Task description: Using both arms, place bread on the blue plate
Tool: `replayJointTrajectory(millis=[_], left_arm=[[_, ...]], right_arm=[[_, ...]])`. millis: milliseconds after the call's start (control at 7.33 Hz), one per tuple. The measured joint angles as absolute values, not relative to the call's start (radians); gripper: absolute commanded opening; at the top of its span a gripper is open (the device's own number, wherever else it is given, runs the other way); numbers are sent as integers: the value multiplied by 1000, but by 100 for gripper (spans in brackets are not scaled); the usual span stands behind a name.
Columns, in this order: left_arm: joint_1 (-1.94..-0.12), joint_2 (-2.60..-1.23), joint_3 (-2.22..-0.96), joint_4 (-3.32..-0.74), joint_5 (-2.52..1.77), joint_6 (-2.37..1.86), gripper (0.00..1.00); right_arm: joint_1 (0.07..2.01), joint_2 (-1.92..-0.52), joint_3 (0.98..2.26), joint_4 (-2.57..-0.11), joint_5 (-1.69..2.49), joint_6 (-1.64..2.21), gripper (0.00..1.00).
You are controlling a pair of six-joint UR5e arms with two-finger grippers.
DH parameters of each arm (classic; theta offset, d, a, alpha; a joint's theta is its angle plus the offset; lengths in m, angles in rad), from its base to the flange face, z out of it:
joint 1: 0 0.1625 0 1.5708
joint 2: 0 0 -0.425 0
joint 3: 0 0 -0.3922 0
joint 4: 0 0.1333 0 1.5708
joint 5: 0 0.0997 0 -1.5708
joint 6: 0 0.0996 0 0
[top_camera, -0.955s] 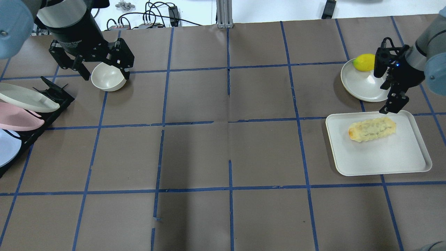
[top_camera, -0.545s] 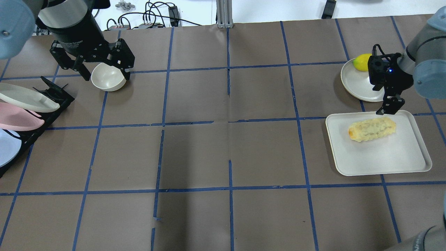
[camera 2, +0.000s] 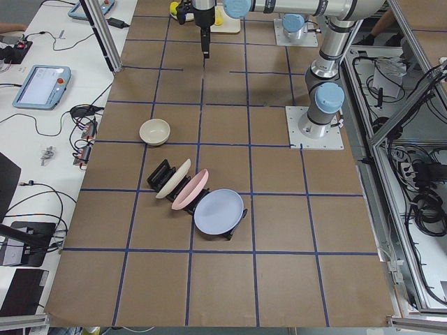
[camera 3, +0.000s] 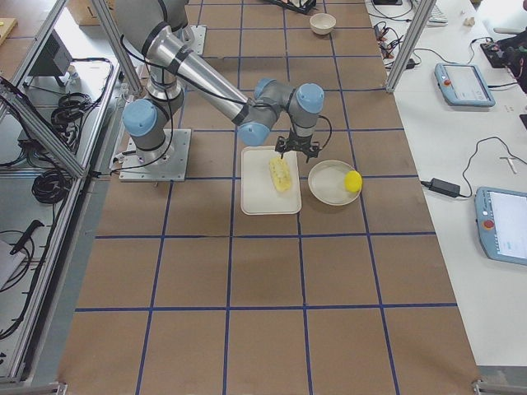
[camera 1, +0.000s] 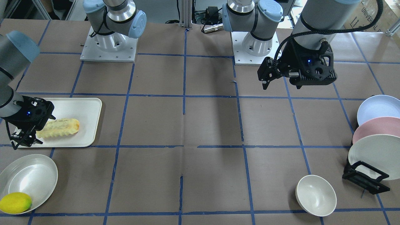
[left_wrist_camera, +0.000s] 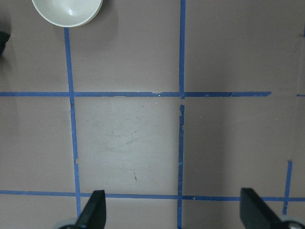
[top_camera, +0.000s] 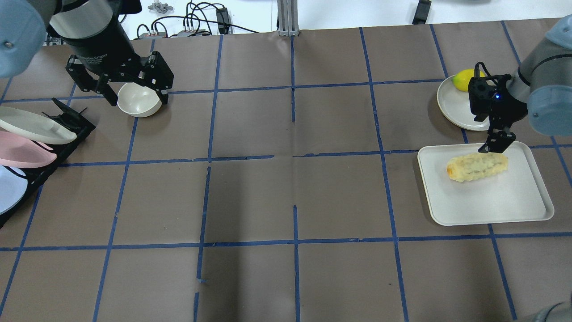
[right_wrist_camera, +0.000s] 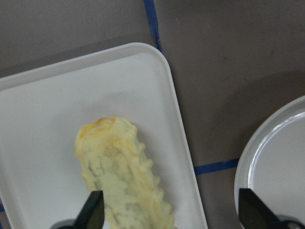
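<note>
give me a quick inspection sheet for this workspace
surface: table covered in brown paper with a blue tape grid, no spills seen
job's things: bread lies on white tray; blue plate stands in black rack, not set out
clutter: pink plate and cream plate in that rack; bowl; lemon on round white plate
grippers: right gripper open above the bread, not gripping; left gripper open, empty, over bare table
cables: black cable at the left wrist; loose leads beyond the table edge
surroundings: teach pendants on a side bench
</note>
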State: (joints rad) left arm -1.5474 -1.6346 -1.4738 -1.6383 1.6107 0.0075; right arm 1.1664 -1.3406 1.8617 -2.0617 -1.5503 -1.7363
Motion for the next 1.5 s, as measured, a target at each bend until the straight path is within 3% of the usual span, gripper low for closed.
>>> replayJointTrajectory(millis=[273,545,955,1227,1500], left_arm=[[-1548,-1639,-1467,-1638,1606,7,100],[-1548,-1640,-1465,-1638,1606,6,100],[-1529,-1623,-1488,-1665,1620,44,100],[-1374,-1588,-1503,-1726,1645,228,100],[-1118,-1588,-1489,-1749,1647,555,100]], right_arm=[[1217,-1415,1850,-1997,-1521,-1533,97],[1266,-1466,1817,-1944,-1452,-1333,89],[1304,-1512,1556,-1569,-1416,-1099,96],[1357,-1587,1492,-1472,-1417,-799,99],[1408,-1627,1539,-1467,-1420,-623,99]])
